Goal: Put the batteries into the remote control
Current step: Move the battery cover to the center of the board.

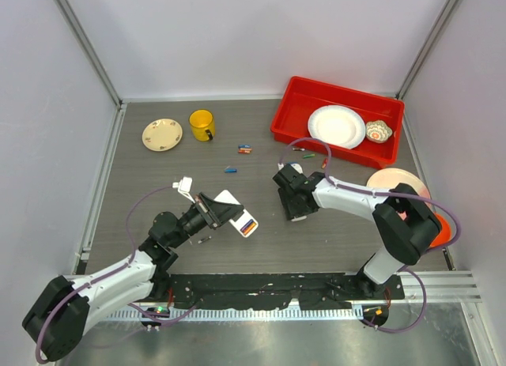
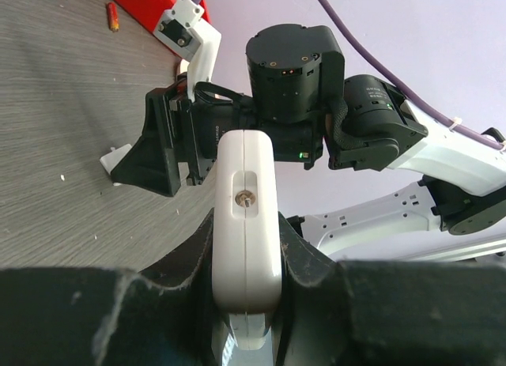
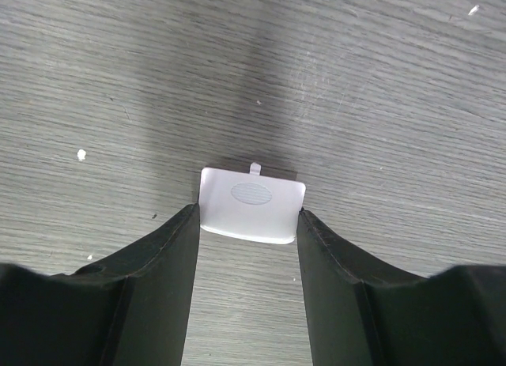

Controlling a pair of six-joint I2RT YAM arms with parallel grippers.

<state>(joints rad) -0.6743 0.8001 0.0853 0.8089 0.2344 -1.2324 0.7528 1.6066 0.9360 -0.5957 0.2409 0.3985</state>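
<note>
- At mid-desk (image 1: 158, 184), the left fingers (image 2: 183, 265) are clenched on the remote control (image 1: 235, 210). They hold it off the surface, one finger on each broad face.
- In the left wrist view, the remote's narrow white edge (image 2: 247, 224) faces the camera. A small metal contact sits in a slot near the top of that edge.
- From above, coloured stripes show at the remote's lower right end. I cannot tell what they are.
- Just right of the remote, across a strip of bare desk, the right fingers (image 3: 158, 263) point down. They grasp a small white battery cover (image 3: 251, 210) by its two side edges.
- The cover lies flat against the desk, with its ribbed oval patch up and its little tab pointing away from the fingers.
- Loose batteries (image 1: 245, 149) lie farther back. A red and blue pair lies near the centre, a blue one is just nearer the arms, and others lie beside the red tray (image 1: 292, 105).
- The tray sits at the back right corner and holds a white plate (image 1: 337, 126).
- A yellow mug (image 1: 202, 125) and a saucer (image 1: 162, 133) stand at the back left, well apart from both arms.
- A pale plate (image 1: 393, 179) lies by the right edge, partly under the right arm.
</note>
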